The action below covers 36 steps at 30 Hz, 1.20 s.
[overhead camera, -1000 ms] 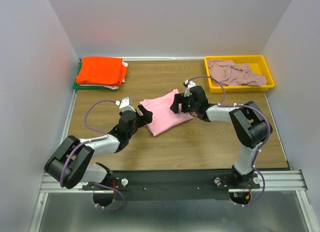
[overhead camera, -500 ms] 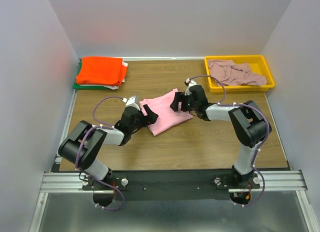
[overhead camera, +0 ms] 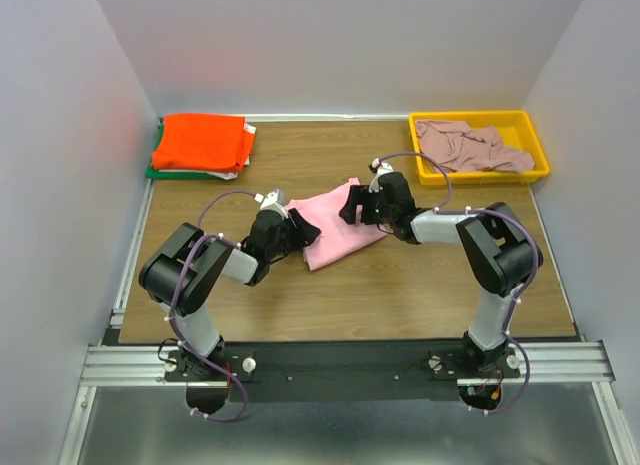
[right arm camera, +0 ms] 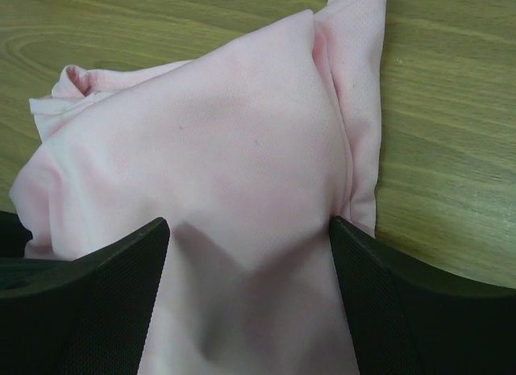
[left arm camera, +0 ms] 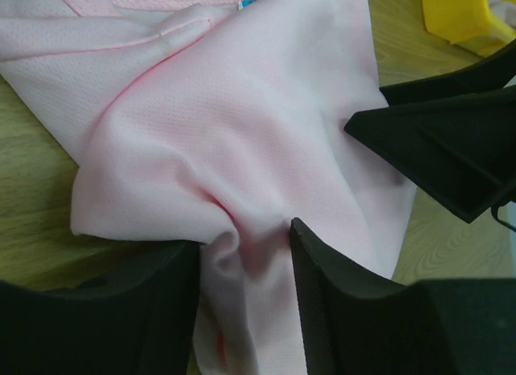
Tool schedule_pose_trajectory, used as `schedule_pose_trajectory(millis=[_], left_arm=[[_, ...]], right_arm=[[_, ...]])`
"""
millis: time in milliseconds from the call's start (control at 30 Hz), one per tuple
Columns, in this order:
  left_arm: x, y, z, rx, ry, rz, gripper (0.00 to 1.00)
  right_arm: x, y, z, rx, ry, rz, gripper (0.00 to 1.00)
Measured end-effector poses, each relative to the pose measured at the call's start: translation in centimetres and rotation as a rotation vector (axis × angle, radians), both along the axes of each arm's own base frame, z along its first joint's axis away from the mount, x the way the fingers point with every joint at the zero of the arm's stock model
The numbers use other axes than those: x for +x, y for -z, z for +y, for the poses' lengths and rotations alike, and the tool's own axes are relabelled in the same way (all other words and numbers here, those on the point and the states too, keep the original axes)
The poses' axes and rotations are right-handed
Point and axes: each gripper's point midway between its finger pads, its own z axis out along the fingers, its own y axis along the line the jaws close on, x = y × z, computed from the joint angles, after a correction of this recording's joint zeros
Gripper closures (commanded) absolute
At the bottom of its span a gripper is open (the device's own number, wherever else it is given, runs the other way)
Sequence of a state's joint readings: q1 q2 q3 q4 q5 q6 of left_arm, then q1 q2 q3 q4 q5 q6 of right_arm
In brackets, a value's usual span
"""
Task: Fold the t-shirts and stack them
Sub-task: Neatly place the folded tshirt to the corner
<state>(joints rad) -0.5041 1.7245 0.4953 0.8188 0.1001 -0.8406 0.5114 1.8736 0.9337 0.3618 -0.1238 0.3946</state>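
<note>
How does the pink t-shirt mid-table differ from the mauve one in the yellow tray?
The pink t-shirt lies partly folded on the table; the mauve t-shirt sits crumpled in the yellow tray. The pink one is paler, the mauve one duskier. The left hand is closing on the pink one; nothing touches the mauve one. Both are plain cloth.

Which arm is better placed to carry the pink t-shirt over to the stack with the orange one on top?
Left, probably. The left gripper is closing on the pink t-shirt, and the stack of folded t-shirts lies at the far left, on that arm's side. The right gripper only straddles the cloth, fingers wide apart.
</note>
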Motion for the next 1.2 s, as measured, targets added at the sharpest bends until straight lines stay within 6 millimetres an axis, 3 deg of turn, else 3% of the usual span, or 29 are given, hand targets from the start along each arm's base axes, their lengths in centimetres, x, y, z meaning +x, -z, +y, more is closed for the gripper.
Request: schedule_pose_trajectory(millis=[33, 67, 133, 233, 433, 667, 933, 1067, 1200], left_arm=[[-0.1, 0.3, 0.0, 0.005, -0.003, 0.010, 0.71], [-0.1, 0.6, 0.1, 0.015, -0.006, 0.016, 0.78], [-0.1, 1.1, 0.3, 0.038, -0.013, 0.035, 0.91], [0.4, 1.2, 0.3, 0.066, -0.023, 0.040, 1.00], [2.1, 0.9, 0.8, 0.192, -0.025, 0.018, 1.00], [3.4, -0.3, 2.9, 0.460, 0.020, -0.030, 1.00], [6.8, -4.6, 4.2, 0.693, 0.081, -0.148, 1.00], [9.4, -7.4, 4.5, 0.762, 0.094, -0.192, 1.00], [11.5, -8.4, 5.8, 0.839, 0.110, -0.191, 1.00]], right_arm=[[-0.1, 0.0, 0.1, 0.002, -0.001, 0.000, 0.13], [-0.2, 0.0, 0.1, 0.002, -0.003, 0.001, 0.13], [-0.5, 0.0, 0.2, 0.006, -0.005, 0.003, 0.13], [-1.2, -0.1, 0.3, 0.010, -0.010, 0.009, 0.13], [-3.4, -0.2, -0.6, 0.001, -0.014, 0.047, 0.12], [-6.1, -1.4, -2.4, -0.042, -0.002, 0.101, 0.10], [-6.2, -6.9, -3.3, -0.016, 0.028, -0.003, 0.09], [-6.3, -7.4, -3.7, -0.025, 0.036, -0.016, 0.07], [-6.3, -7.5, -4.1, -0.045, 0.040, -0.025, 0.06]])
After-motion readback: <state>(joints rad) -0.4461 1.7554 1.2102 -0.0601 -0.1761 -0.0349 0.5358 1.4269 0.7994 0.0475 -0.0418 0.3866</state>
